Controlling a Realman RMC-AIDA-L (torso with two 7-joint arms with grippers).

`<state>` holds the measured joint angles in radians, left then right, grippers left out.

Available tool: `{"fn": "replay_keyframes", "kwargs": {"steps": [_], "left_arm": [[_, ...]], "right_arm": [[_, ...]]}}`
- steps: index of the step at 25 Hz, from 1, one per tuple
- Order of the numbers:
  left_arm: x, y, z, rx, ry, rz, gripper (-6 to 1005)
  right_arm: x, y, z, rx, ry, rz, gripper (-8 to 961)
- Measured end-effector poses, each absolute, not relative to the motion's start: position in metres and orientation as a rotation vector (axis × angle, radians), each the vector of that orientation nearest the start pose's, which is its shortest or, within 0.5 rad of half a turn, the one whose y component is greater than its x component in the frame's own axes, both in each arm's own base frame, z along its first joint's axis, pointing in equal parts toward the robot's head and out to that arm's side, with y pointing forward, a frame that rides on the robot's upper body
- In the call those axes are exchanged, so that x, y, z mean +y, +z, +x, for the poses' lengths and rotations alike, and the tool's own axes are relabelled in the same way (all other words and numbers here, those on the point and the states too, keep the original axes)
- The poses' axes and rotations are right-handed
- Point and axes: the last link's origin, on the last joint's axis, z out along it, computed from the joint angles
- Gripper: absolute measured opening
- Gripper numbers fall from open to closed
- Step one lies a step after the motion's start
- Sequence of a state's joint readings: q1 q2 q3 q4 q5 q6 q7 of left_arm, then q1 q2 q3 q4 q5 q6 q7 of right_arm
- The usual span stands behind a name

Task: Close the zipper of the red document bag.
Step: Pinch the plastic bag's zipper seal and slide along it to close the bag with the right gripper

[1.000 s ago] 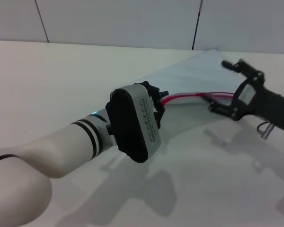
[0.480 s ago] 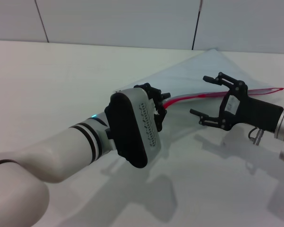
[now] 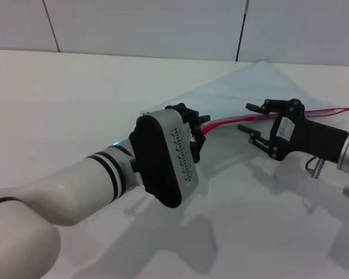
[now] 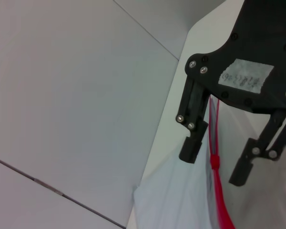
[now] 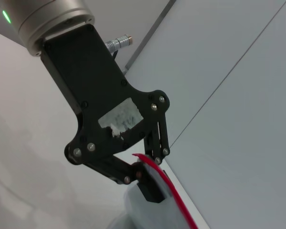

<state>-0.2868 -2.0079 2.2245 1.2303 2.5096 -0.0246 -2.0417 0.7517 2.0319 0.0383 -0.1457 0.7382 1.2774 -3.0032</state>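
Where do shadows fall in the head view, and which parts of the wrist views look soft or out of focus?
Head view: soft double shadows of both arms lie on the table, below the left gripper and right gripper. Left wrist view: the zipper on the bag is sharp, the wall soft. Right wrist view: the table behind is blurred.

A plain white, smooth tabletop [image 3: 75, 104] spreads across the head view and meets a pale panelled wall [image 3: 145, 26] at its far edge. Held up off it at its zipper edge by the left gripper, toward the far right, is a large flat rectangular pouch of translucent pale blue-grey plastic, the red document bag [image 3: 244, 87], its near long edge trimmed by a thin bright red zipper [image 3: 328, 110] strip.
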Motion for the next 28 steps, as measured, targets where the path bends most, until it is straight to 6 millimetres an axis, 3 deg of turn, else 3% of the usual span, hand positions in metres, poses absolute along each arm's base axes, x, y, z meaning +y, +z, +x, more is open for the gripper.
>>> {"fn": "replay_keyframes", "kwargs": {"steps": [8,14,28], "left_arm": [[0.327,-0.1,-0.1669,0.44,-0.027,-2.232,51],[0.3272,-0.1008,-0.1677,0.438,-0.022,-2.237,51],[0.3276,-0.1017,-0.1672,0.441,-0.02,-2.241,51]], "right_arm": [[0.3696,-0.0452,0.2569,-0.443,0.414,-2.412,266],[0.3686,-0.0466,0.2568,-0.455,0.409,-2.424,202],[0.3692,-0.0498,0.2523,-0.488,0.408,-2.442,156]]}}
